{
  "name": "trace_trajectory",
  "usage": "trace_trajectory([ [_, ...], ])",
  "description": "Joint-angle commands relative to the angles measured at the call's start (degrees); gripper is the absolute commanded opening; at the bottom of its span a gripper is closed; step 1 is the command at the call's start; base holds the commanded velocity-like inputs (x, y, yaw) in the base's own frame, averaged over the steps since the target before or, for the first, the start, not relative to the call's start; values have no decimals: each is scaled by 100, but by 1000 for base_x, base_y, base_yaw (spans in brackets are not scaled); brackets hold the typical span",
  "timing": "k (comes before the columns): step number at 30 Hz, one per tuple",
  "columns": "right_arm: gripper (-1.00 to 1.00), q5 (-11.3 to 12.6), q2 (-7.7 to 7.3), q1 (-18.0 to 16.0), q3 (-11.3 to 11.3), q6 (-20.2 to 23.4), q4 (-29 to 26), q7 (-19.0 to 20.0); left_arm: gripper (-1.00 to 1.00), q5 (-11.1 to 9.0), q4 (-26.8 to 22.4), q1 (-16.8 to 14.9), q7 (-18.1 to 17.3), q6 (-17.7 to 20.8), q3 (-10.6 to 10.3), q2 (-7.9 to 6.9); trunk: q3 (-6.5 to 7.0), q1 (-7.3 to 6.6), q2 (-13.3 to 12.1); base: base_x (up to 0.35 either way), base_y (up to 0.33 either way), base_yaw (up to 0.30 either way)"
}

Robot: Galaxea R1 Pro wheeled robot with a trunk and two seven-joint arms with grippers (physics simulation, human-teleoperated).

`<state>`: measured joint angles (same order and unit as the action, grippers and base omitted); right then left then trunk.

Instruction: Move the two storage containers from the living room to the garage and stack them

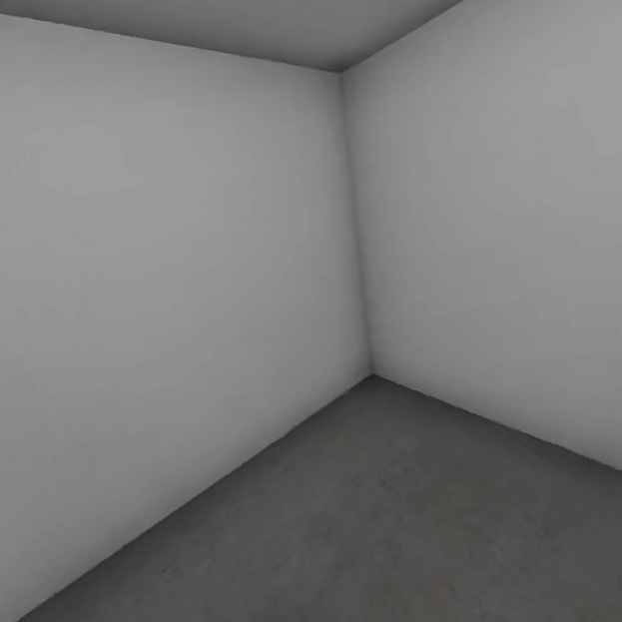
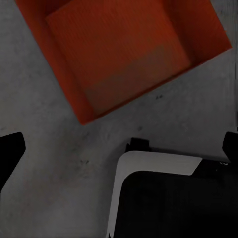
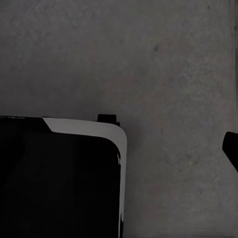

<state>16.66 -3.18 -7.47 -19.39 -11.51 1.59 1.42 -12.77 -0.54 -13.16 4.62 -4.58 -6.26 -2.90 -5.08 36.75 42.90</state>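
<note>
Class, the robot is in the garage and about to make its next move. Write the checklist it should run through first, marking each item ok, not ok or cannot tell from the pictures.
1. Robot stands on the grey floor of the garage: ok.
2. One bin rests on the floor, open side up: ok.
3. That bin is empty, ready to take another: ok.
4. Left hand open and holding nothing: ok.
5. Right hand open: cannot tell, just one fingertip in sight.
6. Second bin stacked on the first: not ok, nothing sits on it.
</note>
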Motion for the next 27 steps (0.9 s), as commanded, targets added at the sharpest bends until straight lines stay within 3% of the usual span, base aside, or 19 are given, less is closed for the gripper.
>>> trace_trajectory([
  [1,100,59,2,-9,-48,-29,17,15,100,-53,1,-3,12,-16,-50,0,-6,1,7,0,0,-285],
  [27,100,66,6,-9,-47,-28,22,16,100,-53,1,-3,12,-16,-50,0,66,1,7,0,0,-285],
])
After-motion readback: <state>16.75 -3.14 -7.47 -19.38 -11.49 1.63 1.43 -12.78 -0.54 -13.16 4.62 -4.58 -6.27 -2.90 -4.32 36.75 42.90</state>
